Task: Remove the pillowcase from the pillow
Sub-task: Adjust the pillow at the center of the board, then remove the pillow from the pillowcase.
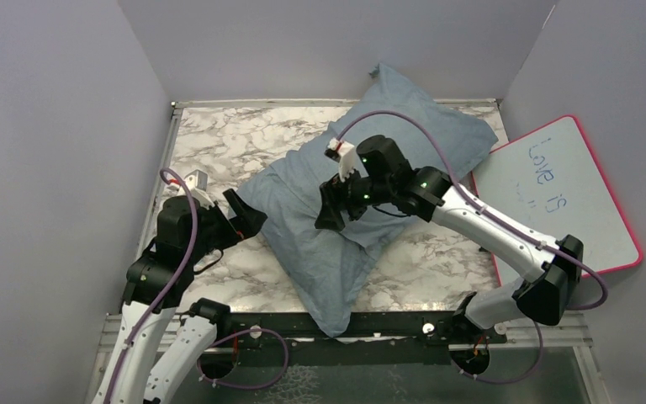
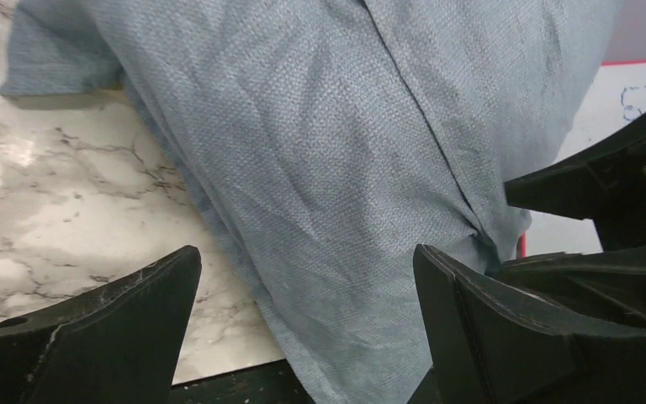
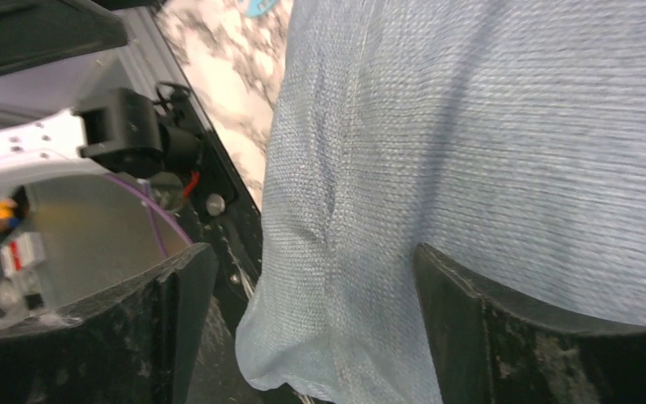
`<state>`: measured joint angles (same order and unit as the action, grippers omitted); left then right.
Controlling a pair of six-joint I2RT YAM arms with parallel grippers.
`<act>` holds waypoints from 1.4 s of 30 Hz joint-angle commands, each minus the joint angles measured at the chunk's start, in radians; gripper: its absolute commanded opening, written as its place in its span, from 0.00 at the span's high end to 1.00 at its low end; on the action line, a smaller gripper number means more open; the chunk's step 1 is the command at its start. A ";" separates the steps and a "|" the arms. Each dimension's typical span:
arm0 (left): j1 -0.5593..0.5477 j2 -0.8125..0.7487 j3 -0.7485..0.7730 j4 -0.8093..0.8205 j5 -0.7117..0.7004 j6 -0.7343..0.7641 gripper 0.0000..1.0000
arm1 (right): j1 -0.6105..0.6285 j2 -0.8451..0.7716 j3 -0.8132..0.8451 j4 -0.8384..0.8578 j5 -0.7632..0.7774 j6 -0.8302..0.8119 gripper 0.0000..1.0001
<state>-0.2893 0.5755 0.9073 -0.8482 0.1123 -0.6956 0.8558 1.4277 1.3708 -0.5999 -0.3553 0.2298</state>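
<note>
The pillowcase (image 1: 303, 227) wholly hides the pillow; writing low on the whiteboard (image 1: 580, 227) is unreadable.

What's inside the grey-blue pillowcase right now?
Only the grey-blue cloth pillowcase itself shows, in all three views. It bulges plump, so something probably fills it, but the cloth covers that completely, and no opening is visible.

The pillowcase (image 1: 320, 252) was woven cloth — matt, with a fine visible weave and soft creases. The table (image 1: 227, 143) had a smooth marble-patterned top with a faint sheen. The fingers (image 2: 118, 328) of the left gripper (image 2: 304, 257) were matt black plastic, scuffed pale along the edges. The whiteboard (image 1: 559, 194) was glossy white, and the right arm's shell (image 1: 488, 227) was smooth pale plastic.
</note>
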 commanded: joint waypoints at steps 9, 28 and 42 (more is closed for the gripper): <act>0.004 0.134 -0.111 0.339 0.311 -0.029 0.05 | 0.055 -0.024 0.022 -0.055 0.490 0.055 0.92; -0.180 0.447 0.054 0.430 0.240 0.059 0.15 | 0.048 -0.015 0.011 0.006 0.319 0.106 0.85; -0.232 0.408 -0.107 0.428 0.074 -0.006 0.76 | 0.048 0.001 0.019 -0.025 0.257 0.091 0.74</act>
<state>-0.5194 0.9997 0.8459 -0.4259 0.2325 -0.6922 0.9077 1.4418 1.3903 -0.6422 -0.0399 0.3244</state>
